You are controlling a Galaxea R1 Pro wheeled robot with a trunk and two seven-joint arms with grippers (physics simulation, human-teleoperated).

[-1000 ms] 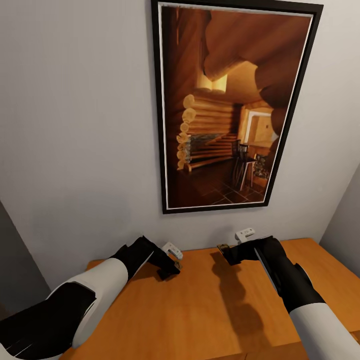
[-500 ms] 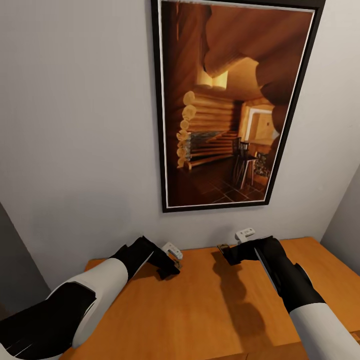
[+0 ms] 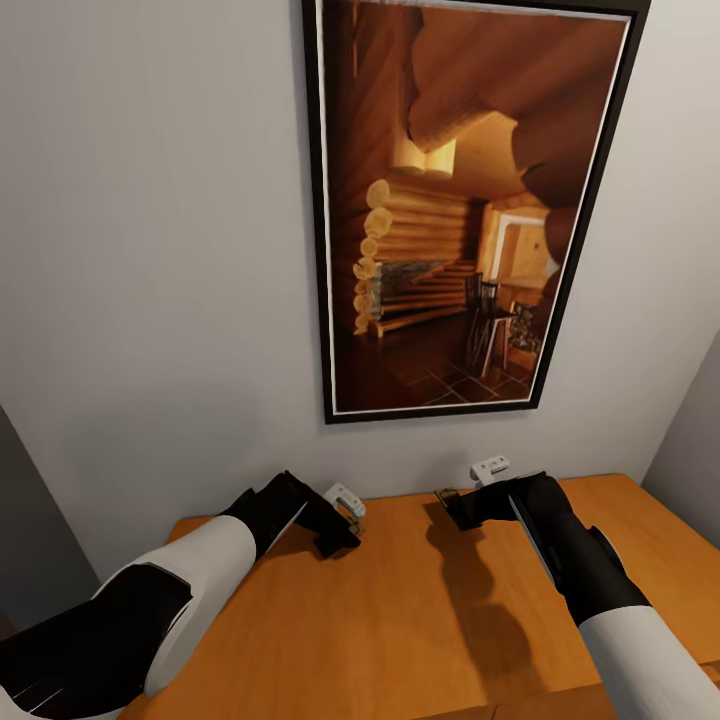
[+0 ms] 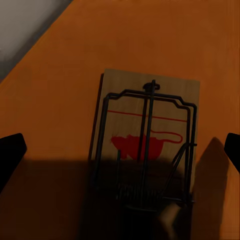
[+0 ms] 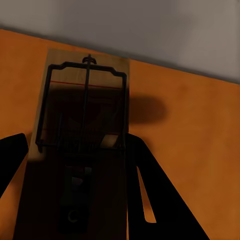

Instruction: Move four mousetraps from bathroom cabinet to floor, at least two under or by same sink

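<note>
Two mousetraps are seen lying flat on the cabinet top [image 3: 440, 620], not on the bathroom floor. In the left wrist view, one mousetrap [image 4: 147, 137] lies with its wire bar and red spot facing up, squarely framed between the two dark fingertips [image 4: 11, 152] at the edges of the picture. The left gripper [image 3: 338, 535] is therefore spread wide, with the board centred in the gap and touched by neither finger; this is judged to be an alignment for a grasp across the board's width.

In the right wrist view, a second mousetrap [image 5: 82, 112] lies close to the grey wall [image 3: 150, 250], its far end near the cabinet's back edge. The right gripper [image 3: 452, 508] is held low over it, casting shadow on the board. One finger [image 5: 10, 155] is seen off the board's side; whether the jaws are apart or closing cannot be told with certainty.

Above the cabinet, a framed picture [image 3: 455, 200] hangs on the wall.
</note>
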